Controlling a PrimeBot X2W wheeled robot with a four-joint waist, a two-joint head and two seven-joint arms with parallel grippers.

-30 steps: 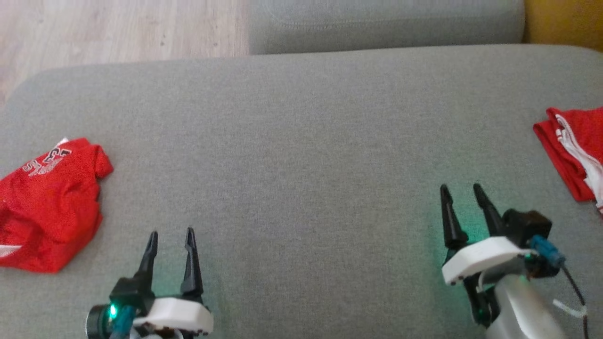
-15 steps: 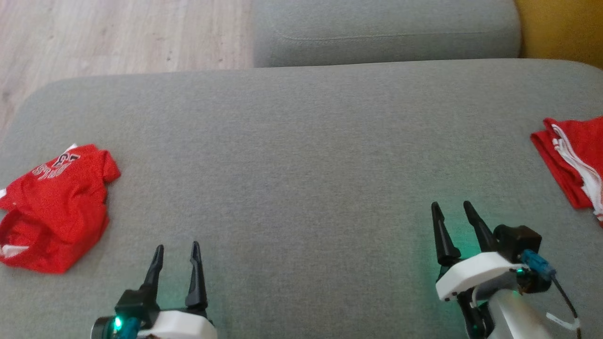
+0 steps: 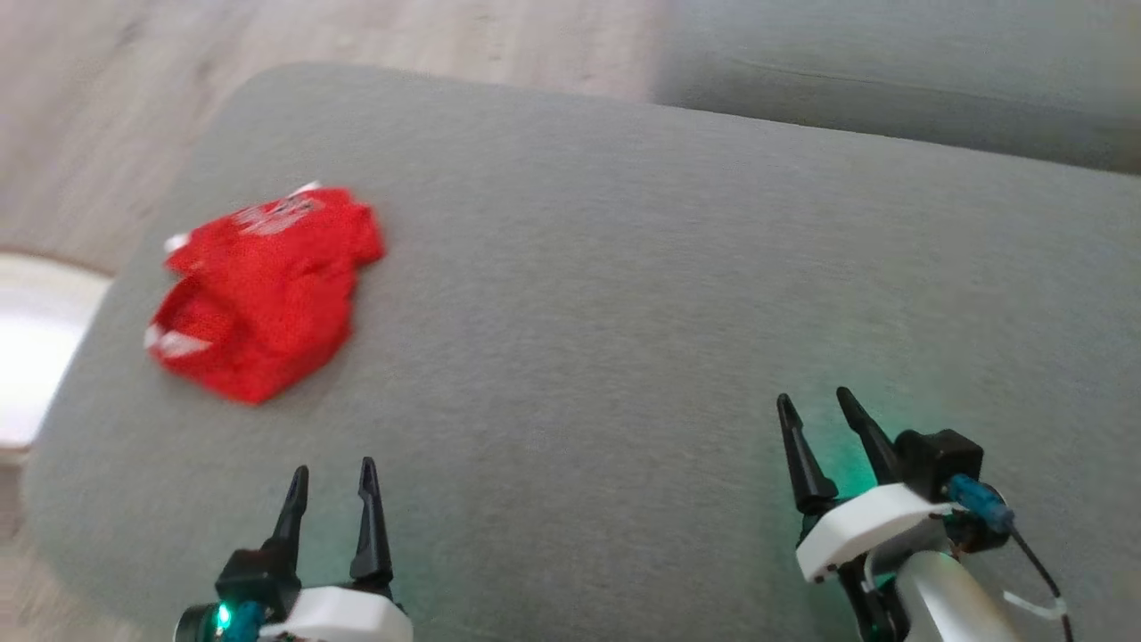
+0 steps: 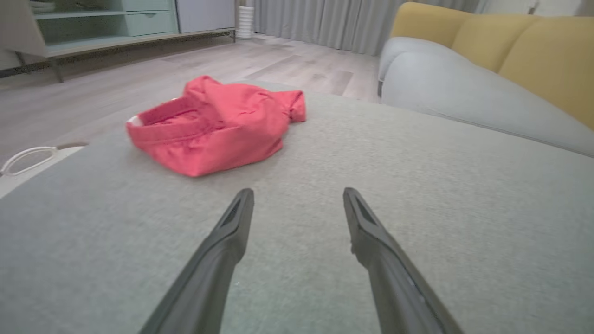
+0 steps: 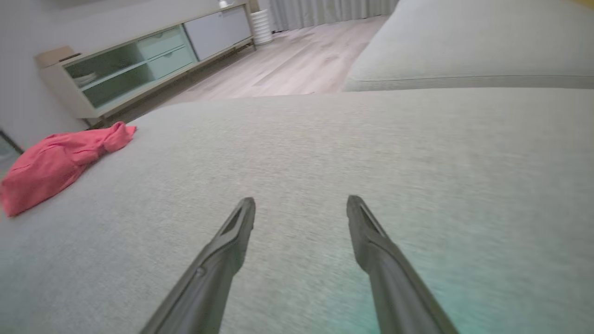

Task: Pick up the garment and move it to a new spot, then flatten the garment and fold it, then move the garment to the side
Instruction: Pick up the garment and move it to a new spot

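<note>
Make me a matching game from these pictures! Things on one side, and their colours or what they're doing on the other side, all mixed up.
Things:
1. garment
2. seat cushion
3. left gripper
4. sofa backrest

Descriptions:
A. grey
B. yellow
C. red and crumpled
D. open, holding nothing

Pairs: 1-C, 2-A, 3-D, 4-B

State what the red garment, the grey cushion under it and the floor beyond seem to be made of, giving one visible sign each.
Red garment: soft cloth, matte, perhaps mesh knit; it lies crumpled in folds. Grey cushion: upholstery fabric, matte, with a fine flecked weave. Floor: probably wood or laminate, pale; plank seams and grain show.
</note>
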